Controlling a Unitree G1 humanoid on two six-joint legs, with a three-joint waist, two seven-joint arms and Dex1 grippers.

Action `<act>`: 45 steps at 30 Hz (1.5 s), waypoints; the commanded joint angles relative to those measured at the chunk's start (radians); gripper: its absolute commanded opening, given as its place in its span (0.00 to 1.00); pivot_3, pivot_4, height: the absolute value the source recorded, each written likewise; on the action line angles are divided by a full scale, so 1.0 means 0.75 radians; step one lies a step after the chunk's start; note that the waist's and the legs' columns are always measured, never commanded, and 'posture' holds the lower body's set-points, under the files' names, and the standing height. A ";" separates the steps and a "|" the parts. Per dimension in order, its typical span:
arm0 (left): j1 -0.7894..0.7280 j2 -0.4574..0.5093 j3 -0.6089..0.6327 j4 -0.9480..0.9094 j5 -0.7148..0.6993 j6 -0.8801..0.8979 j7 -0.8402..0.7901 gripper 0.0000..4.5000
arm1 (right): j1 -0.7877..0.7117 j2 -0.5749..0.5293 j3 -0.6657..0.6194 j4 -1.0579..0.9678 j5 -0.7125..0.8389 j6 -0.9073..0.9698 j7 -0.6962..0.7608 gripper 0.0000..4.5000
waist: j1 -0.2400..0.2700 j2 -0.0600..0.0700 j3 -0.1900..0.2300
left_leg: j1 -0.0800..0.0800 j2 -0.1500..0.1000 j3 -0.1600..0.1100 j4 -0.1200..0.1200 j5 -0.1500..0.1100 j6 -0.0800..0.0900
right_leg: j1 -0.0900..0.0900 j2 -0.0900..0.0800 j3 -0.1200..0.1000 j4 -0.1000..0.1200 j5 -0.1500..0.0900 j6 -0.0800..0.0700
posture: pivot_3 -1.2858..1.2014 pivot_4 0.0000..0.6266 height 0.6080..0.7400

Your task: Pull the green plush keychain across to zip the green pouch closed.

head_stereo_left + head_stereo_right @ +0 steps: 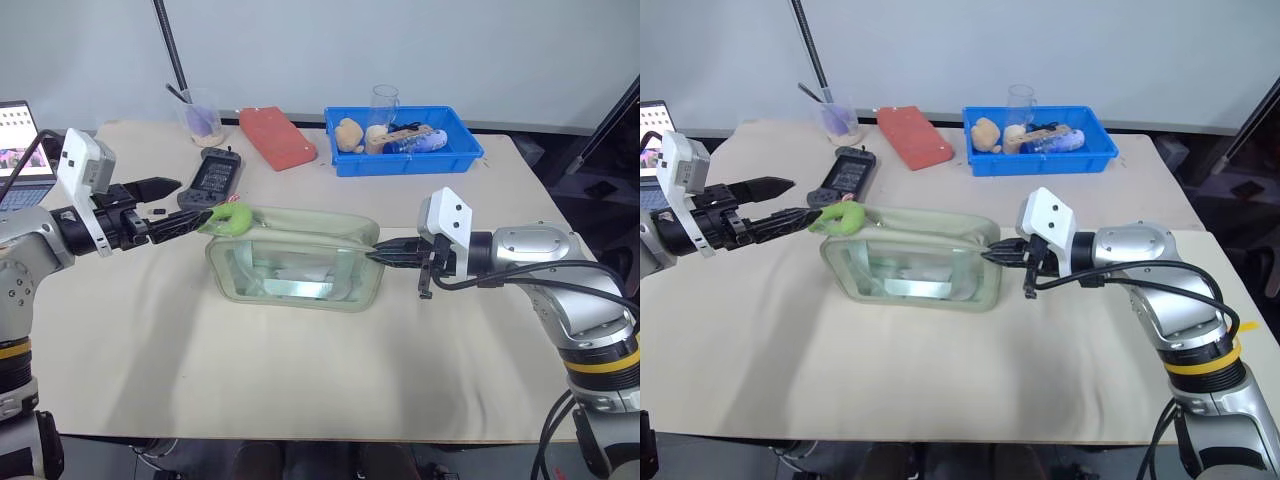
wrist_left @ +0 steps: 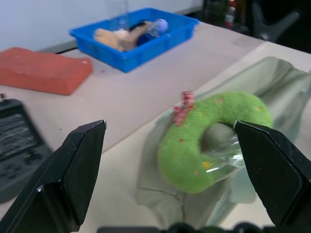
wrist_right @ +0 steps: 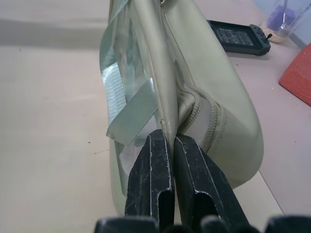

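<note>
A big table with a tan cloth (image 1: pixel 150 340) stands by a pale wall, and on it lie the soft pale green pouch with a clear window (image 1: pixel 295 262), a blue plastic bin of small things (image 1: pixel 404 141), a flat red block (image 1: pixel 277 137) and a black handheld device (image 1: pixel 213 176). The left wrist view shows the fuzzy lime-green ring keychain (image 2: pixel 206 138) with its red cord at the pouch's left end, between the left gripper's (image 2: pixel 177 167) 2 spread fingers. The right wrist view shows the right gripper (image 3: pixel 170 145) pinching the pouch's right end edge.
</note>
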 commanded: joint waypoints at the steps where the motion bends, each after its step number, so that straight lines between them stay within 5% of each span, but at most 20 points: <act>1: -0.006 -0.004 0.026 -0.046 -0.033 0.000 0.016 1.00 | -0.017 0.000 -0.018 0.001 -0.004 -0.026 0.016 0.01 | 0.000 0.000 0.000 | 0.000 0.000 0.000 0.000 0.000 0.000 | 0.000 0.000 0.000 0.000 0.000 0.000 | 0.52 0.24 1.00; 16: 0.024 -0.026 -0.112 -0.070 -0.022 -0.001 0.000 1.00 | 0.001 -0.007 -0.031 -0.013 -0.014 -0.028 0.007 0.01 | -0.002 0.000 0.000 | 0.000 0.000 0.000 0.000 0.000 0.000 | 0.000 0.000 0.000 0.000 0.002 0.001 | 0.52 0.24 1.00; 19: 0.015 -0.031 -0.108 -0.066 -0.023 -0.011 0.008 0.82 | 0.003 -0.008 -0.034 -0.014 -0.016 -0.030 0.003 0.00 | -0.002 0.000 0.000 | 0.000 0.000 0.000 0.000 0.000 0.000 | 0.000 0.000 0.000 0.000 0.002 0.001 | 0.52 0.24 1.00; 27: -0.020 -0.030 -0.095 -0.059 -0.035 -0.012 0.016 0.02 | -0.001 -0.005 -0.029 -0.001 -0.019 -0.039 0.000 0.00 | 0.000 0.000 0.000 | 0.000 0.000 0.000 0.000 0.000 0.000 | 0.000 0.000 0.000 0.000 0.001 0.000 | 0.52 0.24 1.00; 41: -0.135 -0.036 -0.063 -0.070 -0.162 0.065 0.017 0.00 | -0.005 -0.007 -0.025 0.004 -0.027 -0.049 0.002 0.00 | -0.001 0.000 0.000 | 0.000 0.000 0.000 0.000 0.000 0.000 | 0.000 0.000 0.000 -0.001 0.001 0.001 | 0.52 0.24 1.00; 45: -0.193 -0.067 -0.167 -0.128 -0.137 0.049 0.018 0.00 | -0.004 -0.006 -0.026 -0.001 -0.026 -0.048 0.001 0.00 | -0.002 0.000 0.000 | 0.000 0.000 0.000 0.000 0.000 0.000 | 0.000 0.000 0.000 -0.001 0.002 0.002 | 0.52 0.24 1.00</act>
